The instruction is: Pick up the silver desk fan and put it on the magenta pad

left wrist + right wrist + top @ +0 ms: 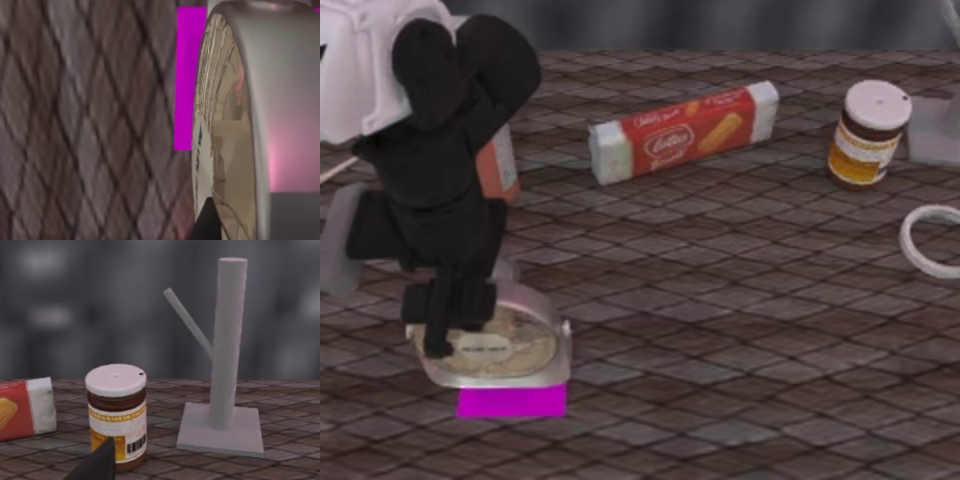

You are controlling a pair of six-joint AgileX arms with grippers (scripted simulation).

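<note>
The silver desk fan (510, 350) is at the table's front left, its round grille facing up, over the back edge of the magenta pad (511, 401). My left gripper (445, 335) comes down from above and is shut on the fan's left rim. In the left wrist view the fan's shiny ring (235, 125) fills the frame beside one dark fingertip (207, 222), with a strip of the pad (190, 75) behind it. My right gripper (142, 472) is out of the top view, parked and open near the jar; one fingertip (100, 462) shows.
A red biscuit pack (685, 130) lies at the back centre. A brown jar with a white lid (867, 132) and a grey stand (220, 430) are at the back right, with a white ring (928, 240) at the right edge. An orange box (502, 165) hides behind my left arm.
</note>
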